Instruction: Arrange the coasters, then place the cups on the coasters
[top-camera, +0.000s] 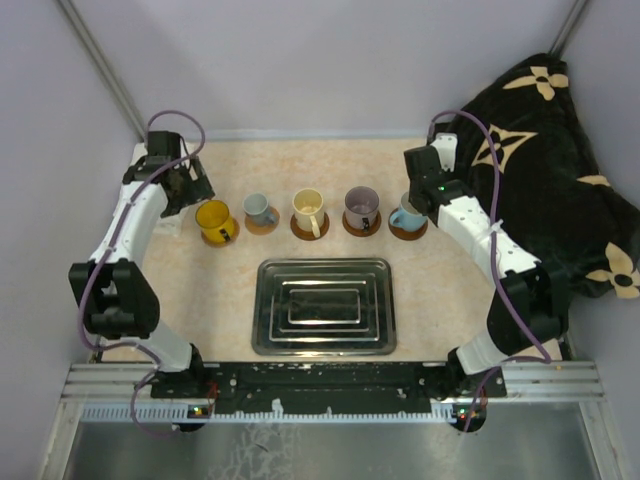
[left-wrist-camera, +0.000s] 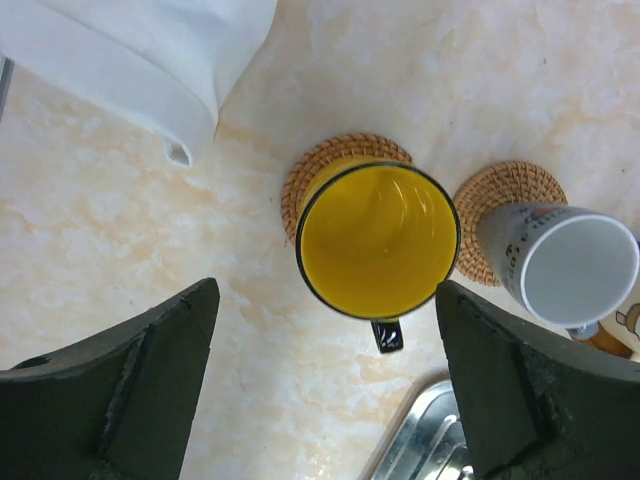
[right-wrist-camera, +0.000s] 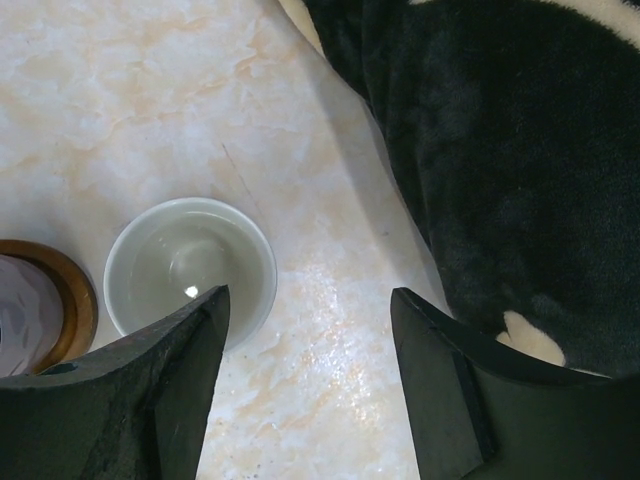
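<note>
Five cups stand in a row, each on a round reddish-brown coaster: yellow (top-camera: 214, 220), small grey-white (top-camera: 259, 209), cream (top-camera: 308, 210), purplish-grey (top-camera: 361, 207) and light blue (top-camera: 407, 217). My left gripper (top-camera: 197, 200) hovers just left of the yellow cup. In the left wrist view that gripper (left-wrist-camera: 325, 320) is open and empty, with the yellow cup (left-wrist-camera: 375, 240) on its woven coaster (left-wrist-camera: 340, 150) just beyond the fingertips. My right gripper (right-wrist-camera: 308, 295) is open and empty close by the light blue cup. Its left finger (right-wrist-camera: 150, 390) overlaps the light blue cup (right-wrist-camera: 190, 265).
A rectangular steel tray (top-camera: 322, 305) lies in front of the row. A black blanket with cream flowers (top-camera: 560, 150) covers the right side, close to my right gripper. White cloth (left-wrist-camera: 130, 60) lies beyond the yellow cup. Grey walls close the back and sides.
</note>
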